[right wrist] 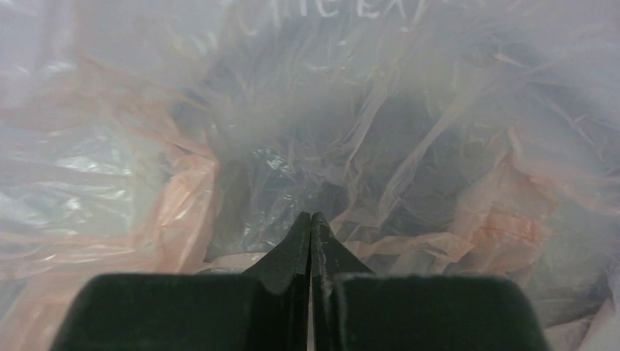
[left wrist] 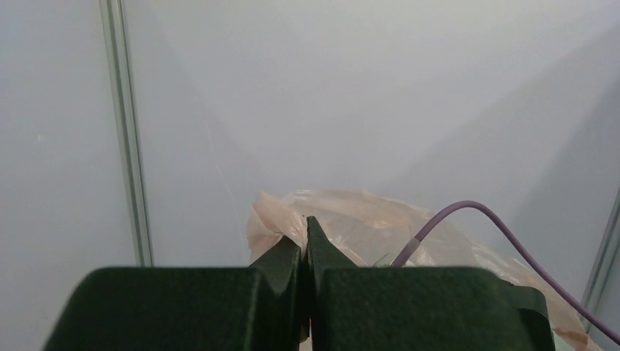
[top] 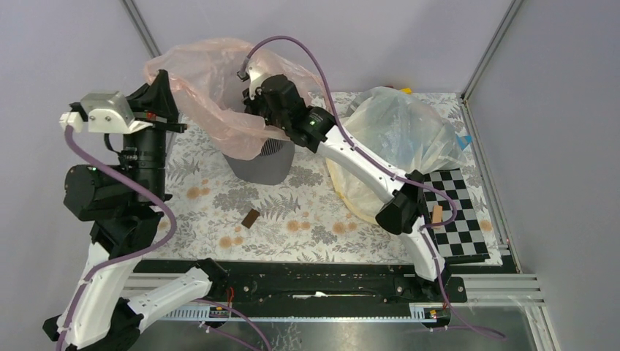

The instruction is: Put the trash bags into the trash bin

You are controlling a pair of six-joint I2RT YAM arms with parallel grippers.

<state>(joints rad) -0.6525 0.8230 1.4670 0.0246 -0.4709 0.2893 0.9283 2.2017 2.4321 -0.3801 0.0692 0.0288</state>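
A pale pink translucent trash bag [top: 205,88] is lifted above and draped over the mouth of the dark grey mesh trash bin [top: 267,164], hiding its rim. My left gripper [top: 162,82] is raised at the bag's upper left and shut on the bag's edge; in the left wrist view a fold of the pink film [left wrist: 351,219] sticks out between the closed tips of the gripper [left wrist: 305,227]. My right gripper [top: 254,108] reaches into the bag from the right. It [right wrist: 311,219] is shut, nothing shows between its fingers, and crinkled film [right wrist: 475,212] surrounds it.
A bigger clear bag with a cream-yellow band [top: 395,139] lies right of the bin. A checkerboard [top: 453,216] with a small tan block [top: 437,213] sits at the right edge. A small brown piece [top: 250,218] lies on the floral cloth near the front.
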